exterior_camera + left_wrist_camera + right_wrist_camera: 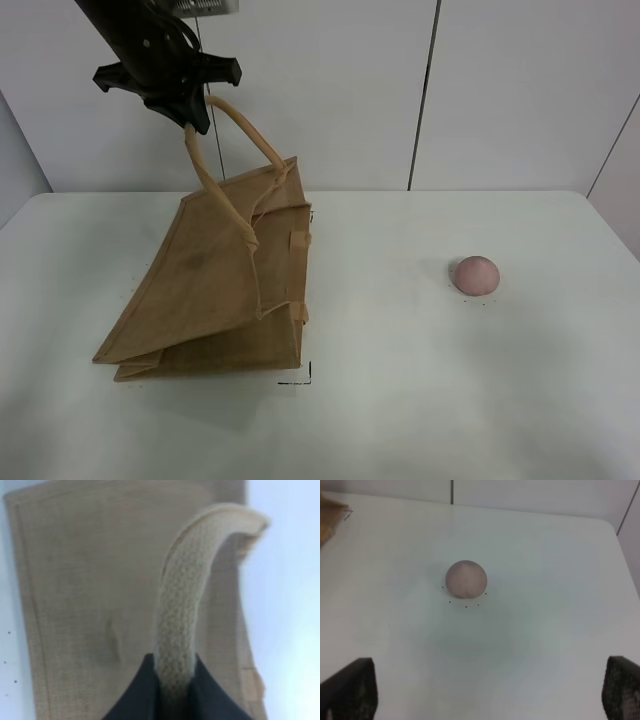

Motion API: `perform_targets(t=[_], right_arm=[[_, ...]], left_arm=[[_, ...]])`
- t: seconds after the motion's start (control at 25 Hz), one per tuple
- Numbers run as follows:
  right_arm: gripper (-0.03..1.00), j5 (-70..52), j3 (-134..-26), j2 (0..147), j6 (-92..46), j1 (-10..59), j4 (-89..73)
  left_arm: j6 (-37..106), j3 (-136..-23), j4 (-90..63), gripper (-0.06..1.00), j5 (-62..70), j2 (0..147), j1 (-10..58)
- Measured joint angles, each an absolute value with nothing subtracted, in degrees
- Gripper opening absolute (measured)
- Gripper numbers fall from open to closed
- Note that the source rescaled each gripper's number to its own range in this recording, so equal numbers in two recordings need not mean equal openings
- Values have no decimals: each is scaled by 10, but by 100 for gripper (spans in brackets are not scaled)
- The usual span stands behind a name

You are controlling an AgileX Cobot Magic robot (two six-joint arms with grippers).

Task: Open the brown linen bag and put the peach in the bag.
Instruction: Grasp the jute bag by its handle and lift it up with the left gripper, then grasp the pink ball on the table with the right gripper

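The brown linen bag stands tilted on the white table, its far side lifted. My left gripper is high above the bag's back left, shut on one beige loop handle. Both sides of the loop run up to the gripper. In the left wrist view my gripper pinches the handle between dark fingers, with the bag's burlap face below. The peach lies on the table to the right, apart from the bag. My right gripper is open, well short of the peach.
Black corner marks are drawn on the table by the bag's front right corner. Small black dots ring the peach. A corner of the bag shows in the right wrist view. White wall panels stand behind the table.
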State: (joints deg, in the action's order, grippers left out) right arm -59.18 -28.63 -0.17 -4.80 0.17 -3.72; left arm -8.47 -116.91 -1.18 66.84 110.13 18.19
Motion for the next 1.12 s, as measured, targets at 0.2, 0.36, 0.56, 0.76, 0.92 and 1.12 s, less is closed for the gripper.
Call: perform_targets(t=[0.2, 0.36, 0.56, 0.76, 0.92, 1.12], right_arm=[[100, -592, -286, -2, -48, 2, -37], [100, -592, -286, -2, -48, 2, -37], [100, -591, -289, 85, -48, 2, -37], [100, -574, -335, 283, -48, 2, -40], [100, -550, -400, 476, -51, 2, -43], [100, -529, -506, 730, -52, 2, -48]], left_arm=[[-73, -1169, -18, 0, 669, 1061, 182], [-71, -1169, -19, 0, 669, 1048, 182], [-70, -1169, -19, 0, 671, 1041, 182], [-67, -1169, -18, 0, 671, 1036, 182], [-67, -1169, -19, 0, 671, 1036, 182], [-67, -1169, -19, 0, 671, 1036, 182]])
